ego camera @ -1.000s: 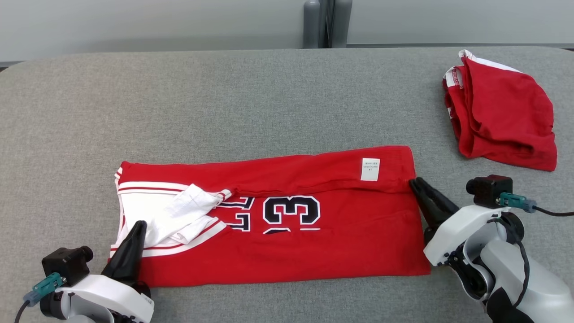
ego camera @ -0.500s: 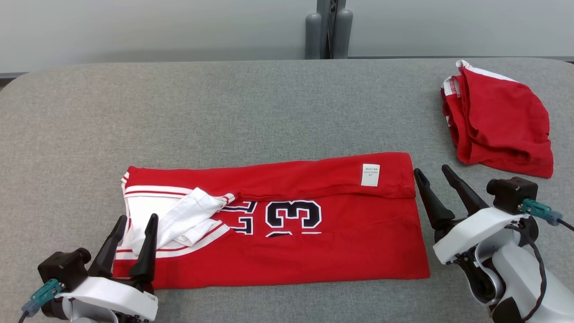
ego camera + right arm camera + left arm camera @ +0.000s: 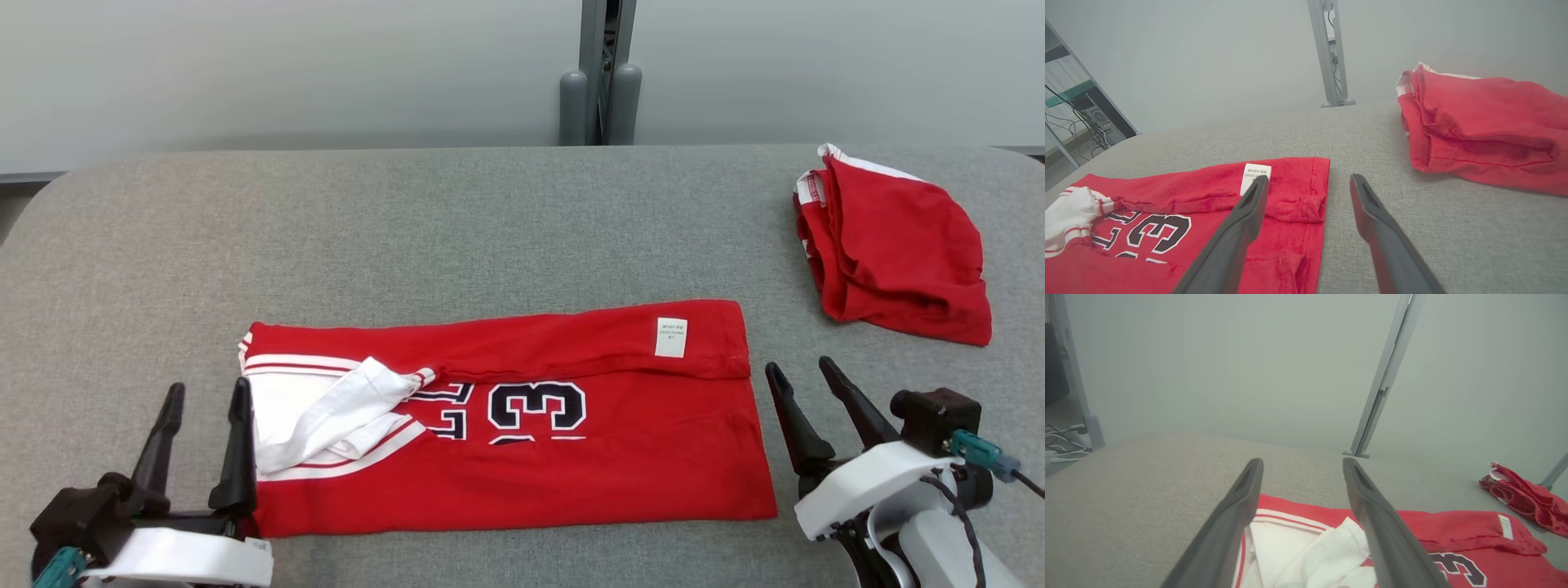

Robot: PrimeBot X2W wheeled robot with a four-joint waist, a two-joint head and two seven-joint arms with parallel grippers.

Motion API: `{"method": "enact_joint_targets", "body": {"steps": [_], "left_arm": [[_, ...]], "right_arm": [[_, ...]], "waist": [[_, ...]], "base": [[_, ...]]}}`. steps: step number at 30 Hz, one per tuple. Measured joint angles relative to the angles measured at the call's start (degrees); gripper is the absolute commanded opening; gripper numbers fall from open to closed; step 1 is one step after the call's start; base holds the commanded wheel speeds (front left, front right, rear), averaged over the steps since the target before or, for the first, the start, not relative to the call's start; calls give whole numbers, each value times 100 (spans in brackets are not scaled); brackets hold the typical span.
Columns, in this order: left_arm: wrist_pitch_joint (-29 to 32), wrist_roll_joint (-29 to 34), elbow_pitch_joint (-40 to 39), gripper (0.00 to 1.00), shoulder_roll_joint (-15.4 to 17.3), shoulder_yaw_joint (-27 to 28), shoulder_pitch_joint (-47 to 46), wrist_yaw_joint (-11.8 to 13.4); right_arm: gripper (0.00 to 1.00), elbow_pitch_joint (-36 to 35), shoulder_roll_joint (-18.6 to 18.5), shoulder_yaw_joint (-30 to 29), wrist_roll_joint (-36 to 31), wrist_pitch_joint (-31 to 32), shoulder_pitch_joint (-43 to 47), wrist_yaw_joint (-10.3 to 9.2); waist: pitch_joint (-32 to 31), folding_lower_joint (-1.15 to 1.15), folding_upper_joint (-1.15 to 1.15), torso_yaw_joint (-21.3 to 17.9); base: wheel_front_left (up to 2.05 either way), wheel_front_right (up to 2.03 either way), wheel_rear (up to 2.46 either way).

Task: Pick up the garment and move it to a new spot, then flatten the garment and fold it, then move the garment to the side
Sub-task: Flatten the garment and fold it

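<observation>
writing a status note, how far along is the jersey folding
Done: the red numbered fabric jersey lies flat on the grey table, far long edge folded over. In hand: nothing; left claw and right claw open at its ends. Left: likely more folds, then moving it aside.

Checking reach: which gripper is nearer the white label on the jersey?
Right. The right gripper is open just beyond the hem end of the jersey, near the label; the left gripper is open at the collar end, far from it.
</observation>
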Motion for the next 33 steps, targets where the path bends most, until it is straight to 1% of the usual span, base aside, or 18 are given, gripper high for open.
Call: {"method": "enact_joint_targets", "body": {"steps": [2, 5, 9, 12, 16, 26, 33], "left_arm": [[0, 301, -105, 100, -92, 199, 92, 0], [1, 463, -201, 100, -275, 403, 188, 0], [1, 848, -238, 100, -343, 521, 337, 0], [1, 976, -305, 100, -414, 687, 376, 0], [1, 1152, -323, 100, -480, 725, 461, 0], [1, 1237, -320, 100, -514, 722, 467, 0], [1, 1183, -278, 100, -523, 577, 457, 0]], "right_arm": [[100, 63, 15, -69, -66, 0, 61, 0], [100, 165, 60, -137, -132, 0, 115, 0], [100, 413, 92, -175, -171, 83, 165, 0], [100, 516, 127, -144, -151, 208, 165, 0], [100, 614, 147, -81, -101, 357, 156, 0], [100, 879, 122, 77, 108, 859, -186, 0], [100, 1412, 126, 223, 259, 1293, -546, 0]], "waist": [[-44, 0, 0, 4], [-110, 0, 0, 14], [-198, 0, 0, 46], [-243, 0, 0, 85], [-282, 0, 0, 137], [-295, 0, 0, 233], [-255, 0, 0, 347]], "base": [[0, 0, 0], [0, 0, 0], [0, 0, 0], [0, 0, 0], [0, 0, 0], [0, 0, 0], [0, 0, 0]]}}
